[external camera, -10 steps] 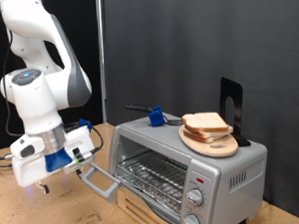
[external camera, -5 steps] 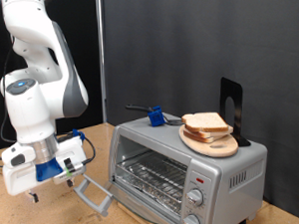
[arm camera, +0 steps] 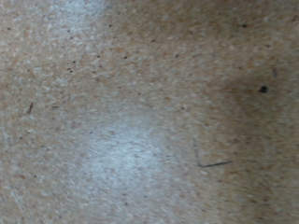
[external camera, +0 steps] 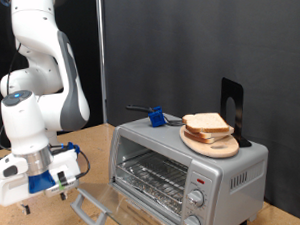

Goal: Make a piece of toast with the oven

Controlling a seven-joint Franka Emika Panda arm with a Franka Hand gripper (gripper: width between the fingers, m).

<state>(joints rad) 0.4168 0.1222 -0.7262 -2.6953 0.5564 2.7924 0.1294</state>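
Exterior view: I log oven (external camera: 188, 169) door (external camera: 94, 207) now swung fully down, rack exposed. Gripper (external camera: 38, 187) has moved off handle toward exterior view's left, low over table (external camera: 15, 223); fingers open. Piece of toast (external camera: 207, 124) still stacked on wooden board (external camera: 214, 146) atop oven.
Wrist view: only bare table surface (arm camera: 149, 112); fingers not visible.

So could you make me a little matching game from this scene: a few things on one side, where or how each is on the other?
Things:
1. oven door
2. bread slices
3. blue item
4. gripper

Places or states:
A. stacked on the round wooden board
B. swung down, open
C. low at the exterior view's left
D. on the oven top, left of the board

Pairs: 1-B, 2-A, 3-D, 4-C
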